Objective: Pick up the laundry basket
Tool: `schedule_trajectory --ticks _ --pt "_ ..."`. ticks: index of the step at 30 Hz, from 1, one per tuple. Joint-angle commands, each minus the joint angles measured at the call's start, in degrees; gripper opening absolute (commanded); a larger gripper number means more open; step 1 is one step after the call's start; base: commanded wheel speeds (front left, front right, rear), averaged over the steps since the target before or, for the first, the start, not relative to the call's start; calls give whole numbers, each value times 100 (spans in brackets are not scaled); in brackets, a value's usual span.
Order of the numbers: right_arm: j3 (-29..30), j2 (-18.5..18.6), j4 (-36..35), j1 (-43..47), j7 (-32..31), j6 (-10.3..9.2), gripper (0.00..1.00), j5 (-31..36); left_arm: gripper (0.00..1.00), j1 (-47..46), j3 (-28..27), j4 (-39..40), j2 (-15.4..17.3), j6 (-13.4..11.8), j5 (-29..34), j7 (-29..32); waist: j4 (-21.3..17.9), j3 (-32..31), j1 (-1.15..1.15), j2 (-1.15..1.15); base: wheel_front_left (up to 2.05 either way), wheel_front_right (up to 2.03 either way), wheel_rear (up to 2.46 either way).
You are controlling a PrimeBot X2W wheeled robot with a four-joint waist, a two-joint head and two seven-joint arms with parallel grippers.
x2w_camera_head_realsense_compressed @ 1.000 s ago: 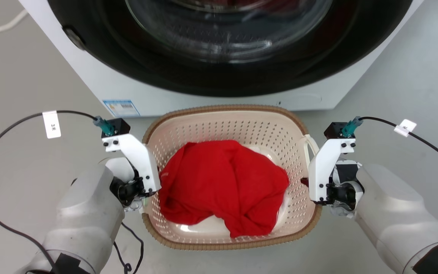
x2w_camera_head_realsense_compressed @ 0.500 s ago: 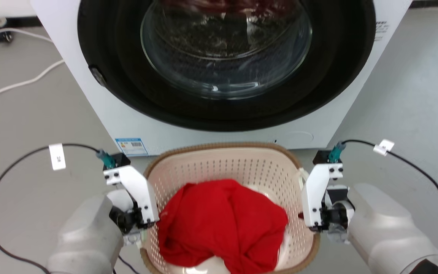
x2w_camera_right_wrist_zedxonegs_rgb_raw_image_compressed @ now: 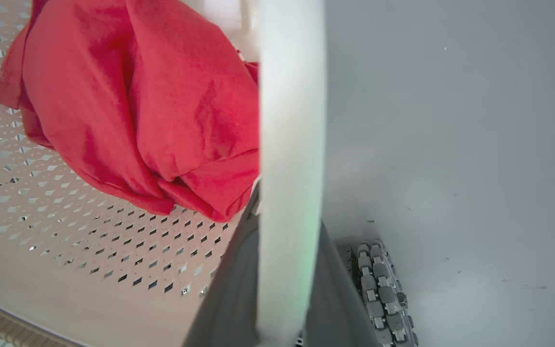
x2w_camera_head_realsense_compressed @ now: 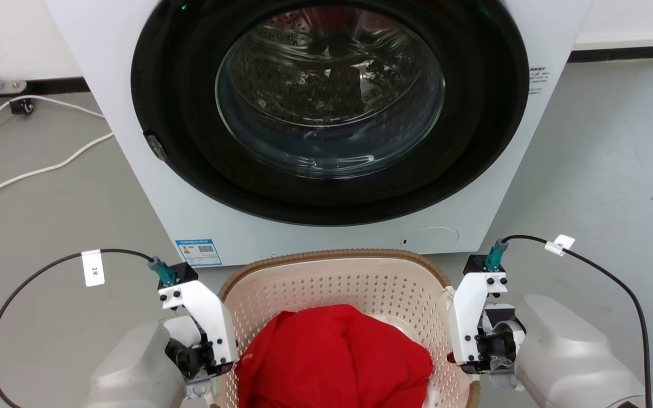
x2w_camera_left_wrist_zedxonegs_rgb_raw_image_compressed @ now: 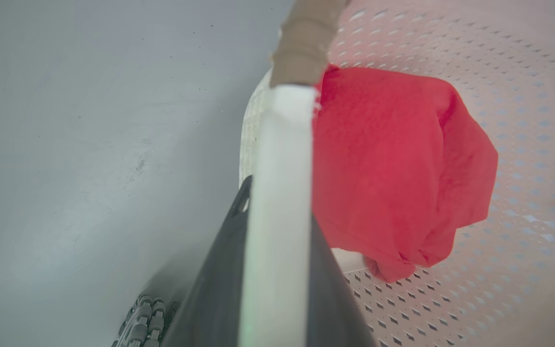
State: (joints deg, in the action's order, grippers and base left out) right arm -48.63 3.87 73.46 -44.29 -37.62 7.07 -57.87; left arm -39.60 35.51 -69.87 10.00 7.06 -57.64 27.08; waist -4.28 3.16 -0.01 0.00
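Basket [x2w_camera_head_realsense_compressed: 332,256] is low in front of the washer [x2w_camera_head_realsense_compressed: 190,226], between the two arms, its far rim near the machine's base; whether it is off the floor [x2w_camera_head_realsense_compressed: 615,141] I cannot tell. Heaped inside is a red cloth [x2w_camera_head_realsense_compressed: 332,357] covering most of the bottom, with something white [x2w_camera_head_realsense_compressed: 400,324] poking out beneath at the right. Left gripper [x2w_camera_left_wrist_zedxonegs_rgb_raw_image_compressed: 277,202] is clamped on the white handle [x2w_camera_left_wrist_zedxonegs_rgb_raw_image_compressed: 287,125] at its side, a dark finger against each face. Right gripper [x2w_camera_right_wrist_zedxonegs_rgb_raw_image_compressed: 289,212] grips the opposite handle [x2w_camera_right_wrist_zedxonegs_rgb_raw_image_compressed: 292,96] likewise. Behind the washer's glass door [x2w_camera_head_realsense_compressed: 329,96] I can see the metal drum. White cable [x2w_camera_head_realsense_compressed: 37,170] trails over the floor at the left.
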Motion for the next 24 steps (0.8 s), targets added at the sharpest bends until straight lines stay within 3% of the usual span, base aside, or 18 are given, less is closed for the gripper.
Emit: schedule_trajectory --ticks 1,24 --pt "3 -122 -9 63 -84 76 0 8 0 68 1 89 -80 74 -80 -19 -29 -66 1 0 0 0 0" --pt "514 -110 21 307 -629 77 0 224 0 194 157 88 -48 68 -263 -146 -114 -139 1 0 0 0 0"
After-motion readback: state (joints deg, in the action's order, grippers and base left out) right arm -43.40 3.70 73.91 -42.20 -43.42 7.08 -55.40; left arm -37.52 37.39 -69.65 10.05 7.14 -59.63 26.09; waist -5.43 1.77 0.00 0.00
